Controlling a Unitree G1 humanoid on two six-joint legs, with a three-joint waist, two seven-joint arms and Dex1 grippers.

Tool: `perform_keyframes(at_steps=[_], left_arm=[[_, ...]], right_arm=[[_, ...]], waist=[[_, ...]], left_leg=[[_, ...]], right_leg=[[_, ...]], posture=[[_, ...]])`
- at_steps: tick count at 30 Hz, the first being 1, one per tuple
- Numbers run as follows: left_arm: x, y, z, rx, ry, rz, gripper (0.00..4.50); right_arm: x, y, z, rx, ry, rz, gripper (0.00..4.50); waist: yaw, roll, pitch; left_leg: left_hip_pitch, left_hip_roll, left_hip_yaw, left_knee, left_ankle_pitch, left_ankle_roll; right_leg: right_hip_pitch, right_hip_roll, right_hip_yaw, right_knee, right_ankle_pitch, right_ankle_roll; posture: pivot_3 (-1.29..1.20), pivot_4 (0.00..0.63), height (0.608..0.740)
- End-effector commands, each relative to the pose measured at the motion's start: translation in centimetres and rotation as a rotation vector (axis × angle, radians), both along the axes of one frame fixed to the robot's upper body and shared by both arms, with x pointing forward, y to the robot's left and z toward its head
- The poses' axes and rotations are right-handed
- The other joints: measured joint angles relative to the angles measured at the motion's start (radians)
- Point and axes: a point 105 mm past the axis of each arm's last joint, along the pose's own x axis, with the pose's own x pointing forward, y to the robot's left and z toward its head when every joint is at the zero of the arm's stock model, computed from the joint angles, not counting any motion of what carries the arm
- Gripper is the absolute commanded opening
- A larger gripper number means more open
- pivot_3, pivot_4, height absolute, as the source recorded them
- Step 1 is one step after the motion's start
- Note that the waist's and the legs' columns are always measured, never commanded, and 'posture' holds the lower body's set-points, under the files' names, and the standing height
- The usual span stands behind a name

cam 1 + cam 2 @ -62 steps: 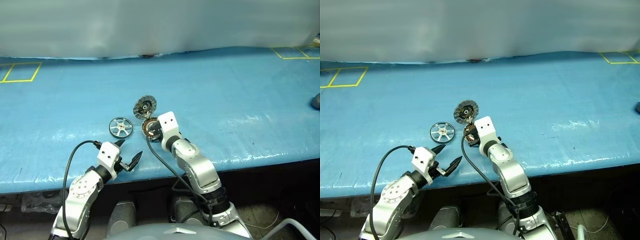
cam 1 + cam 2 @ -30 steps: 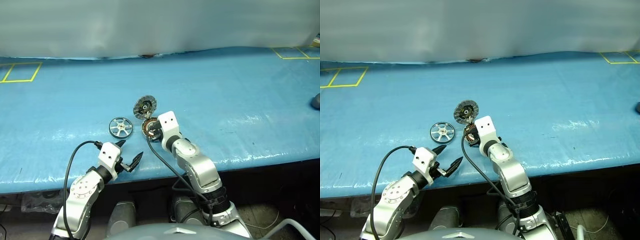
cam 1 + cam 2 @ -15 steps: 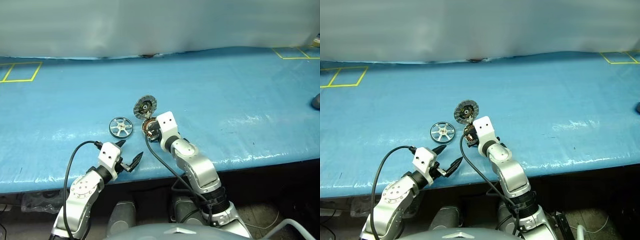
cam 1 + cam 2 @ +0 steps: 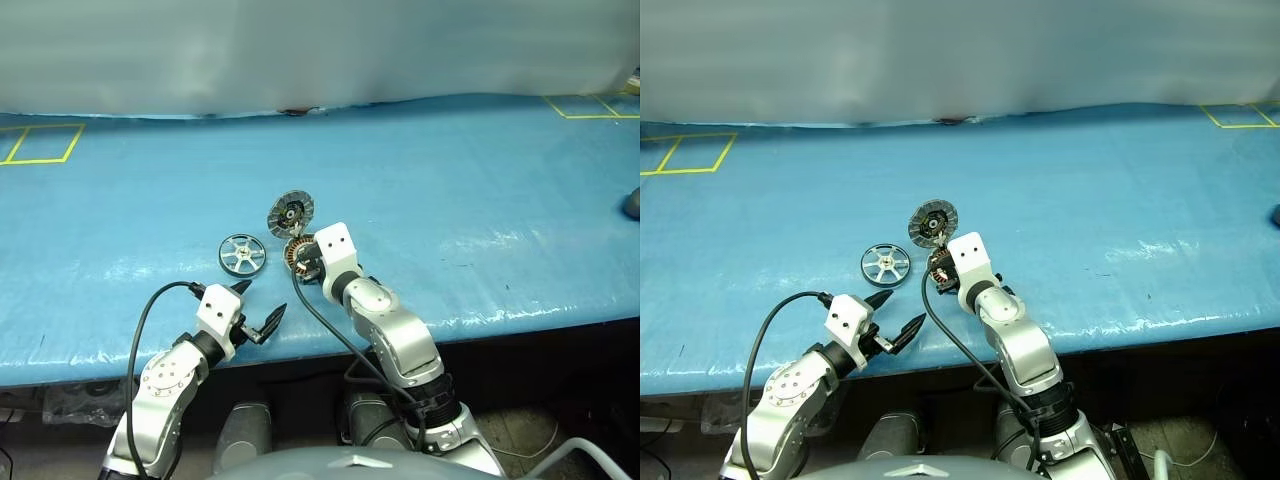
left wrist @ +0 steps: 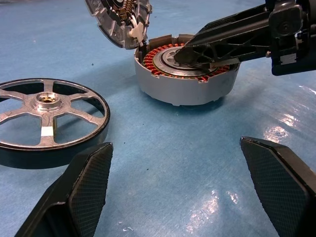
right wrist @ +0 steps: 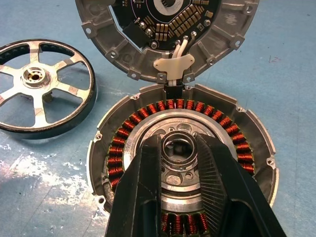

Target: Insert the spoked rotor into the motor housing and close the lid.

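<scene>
The spoked rotor (image 4: pixel 241 254) lies flat on the blue table, just left of the motor housing (image 5: pixel 185 74). The housing's ring of copper windings (image 6: pixel 123 143) is exposed. Its lid (image 4: pixel 289 212) stands tilted open at the far edge, ribbed inner face and dark centre showing. My right gripper (image 6: pixel 178 143) reaches over the housing, its fingers closed on either side of the raised central hub. My left gripper (image 5: pixel 182 168) hangs at the table's near edge, short of the rotor, fingers spread wide with nothing between them.
The blue sheet covers the whole table (image 4: pixel 450 200). Yellow tape squares mark its far left (image 4: pixel 40 145) and far right (image 4: pixel 590 105) corners. A dark object (image 4: pixel 630 203) sits at the right edge. A black cable (image 4: pixel 140 320) loops from my left wrist.
</scene>
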Motion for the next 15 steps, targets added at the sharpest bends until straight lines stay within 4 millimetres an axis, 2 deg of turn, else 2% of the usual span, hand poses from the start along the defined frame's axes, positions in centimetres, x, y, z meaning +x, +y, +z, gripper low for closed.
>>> perform_keyframes(at_steps=[1, 11, 15], left_arm=[[0.04, -0.49, 0.87, -0.023, -0.029, -0.011, 4.50], [0.03, -0.54, 0.91, -0.022, -0.029, -0.013, 4.50], [0.01, -0.58, 0.91, -0.024, -0.028, -0.016, 4.50]], right_arm=[[-0.05, 0.20, 1.04, 0.022, -0.029, 0.007, 0.67], [0.08, 0.23, 0.89, 0.028, -0.029, 0.004, 0.67], [0.07, 0.33, 1.09, 0.037, -0.034, 0.005, 1.99]], waist=[[0.000, 0.000, 0.000], [0.000, 0.000, 0.000], [0.000, 0.000, 0.000]], left_leg=[[0.000, 0.000, 0.000, 0.000, 0.000, 0.000], [0.000, 0.000, 0.000, 0.000, 0.000, 0.000], [0.000, 0.000, 0.000, 0.000, 0.000, 0.000]], right_leg=[[0.000, 0.000, 0.000, 0.000, 0.000, 0.000], [0.000, 0.000, 0.000, 0.000, 0.000, 0.000], [0.000, 0.000, 0.000, 0.000, 0.000, 0.000]], posture=[[0.00, 0.150, 0.740], [0.00, 0.150, 0.740], [0.00, 0.150, 0.740]])
